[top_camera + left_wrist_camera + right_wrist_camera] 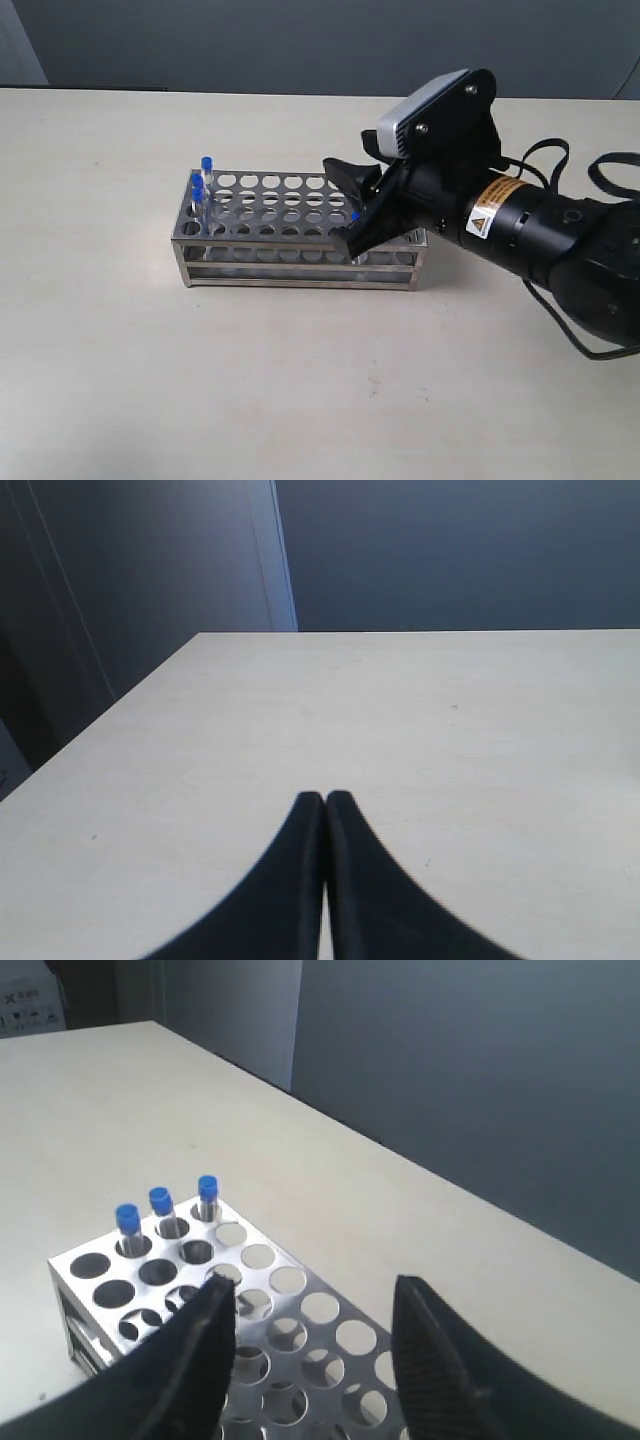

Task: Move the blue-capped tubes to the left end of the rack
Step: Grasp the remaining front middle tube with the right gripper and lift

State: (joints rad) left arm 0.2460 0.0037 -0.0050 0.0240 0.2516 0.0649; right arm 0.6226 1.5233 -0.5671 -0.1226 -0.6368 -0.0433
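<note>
Your right gripper (312, 1290) hangs over the rack (300, 268), fingers apart (a blue cap (354, 214) shows beside them). Three blue-capped tubes (160, 1205) stand in the rack's left end, well in from the table (100, 380) edges. Your left gripper (324, 798) has its fingers together.

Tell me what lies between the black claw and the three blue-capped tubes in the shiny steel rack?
Only empty holes of the steel rack separate the right gripper from those blue-capped tubes; the right wrist view shows it.
</note>
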